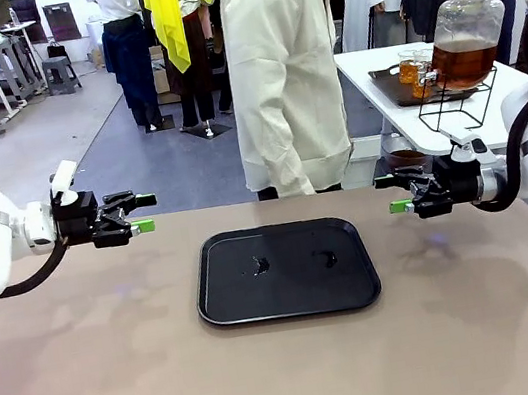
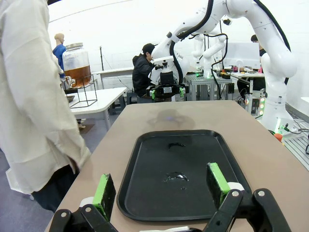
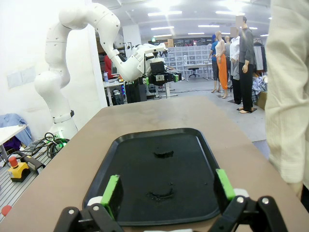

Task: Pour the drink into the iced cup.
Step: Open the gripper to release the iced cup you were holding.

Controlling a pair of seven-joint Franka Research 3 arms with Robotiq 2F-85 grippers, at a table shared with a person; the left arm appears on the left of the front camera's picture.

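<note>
now | drink (image 1: 462, 61): upright in jar (image 1: 464, 27) | both tools gaping

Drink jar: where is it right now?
The drink jar stands on a black wire stand on the white side table behind the brown table, far right in the front view, beside small cups of drink.

Black tray (image 1: 285, 270) mid-table (image 1: 93, 388), low rim, bare but for two small wet smears; open air above. Left gripper (image 1: 141, 214) and right gripper (image 1: 392, 193) hover at opposite tray sides, jaws apart, wide gap between. Person (image 1: 284, 72) at far edge blocks reach beyond. Jar (image 1: 465, 35) on side table, far right.
</note>
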